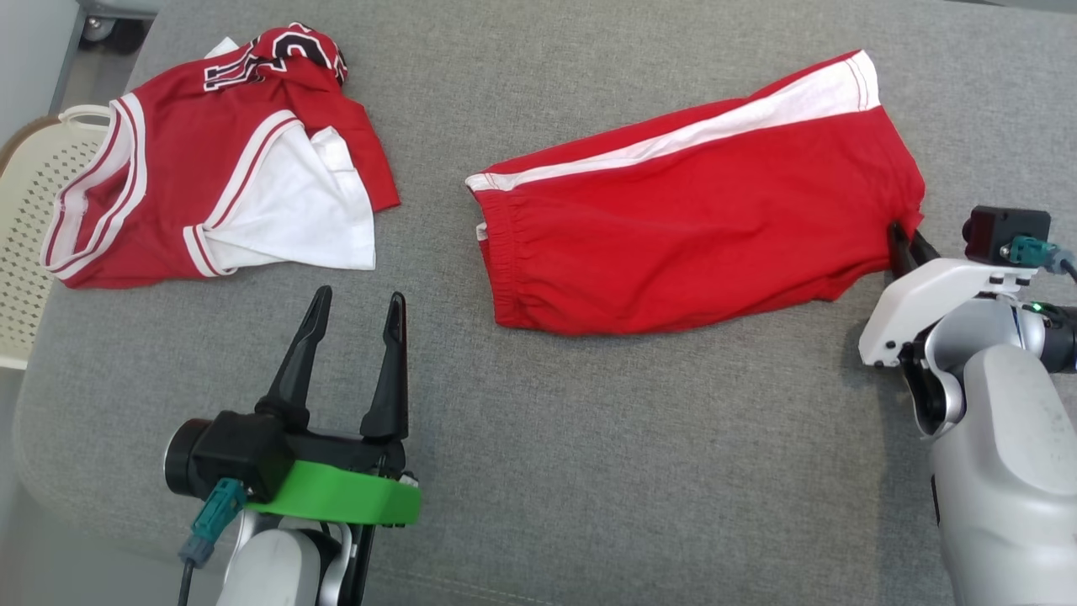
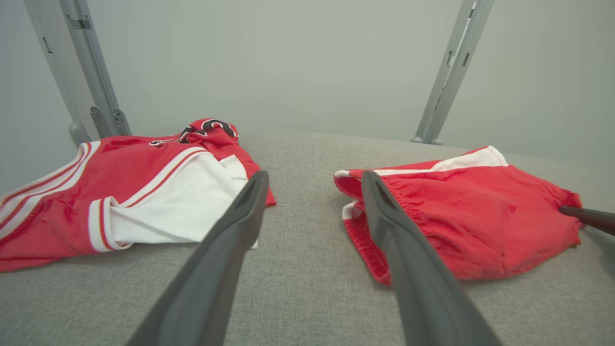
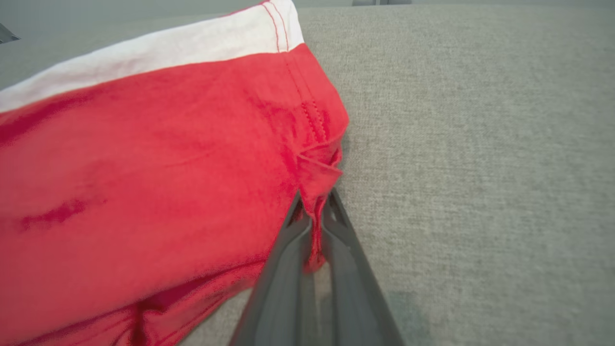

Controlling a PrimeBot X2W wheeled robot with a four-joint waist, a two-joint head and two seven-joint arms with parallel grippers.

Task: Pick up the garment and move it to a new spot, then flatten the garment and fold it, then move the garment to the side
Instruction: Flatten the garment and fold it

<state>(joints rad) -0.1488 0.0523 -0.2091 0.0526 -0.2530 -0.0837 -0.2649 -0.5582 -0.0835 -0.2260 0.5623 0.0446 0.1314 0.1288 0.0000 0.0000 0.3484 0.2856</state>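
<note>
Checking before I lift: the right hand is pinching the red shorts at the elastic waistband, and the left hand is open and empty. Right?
Not quite. The right hand pinches the red shorts at the leg hem, opposite the elastic waistband, as the right wrist view shows. The left hand is open and empty.

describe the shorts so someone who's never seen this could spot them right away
On the grey surface two red garments lie apart. The shorts are the one on the robot's right, their hem corner pinched by the right hand. Unlike the numbered jersey, they have an elastic waistband and one white side stripe.
</note>
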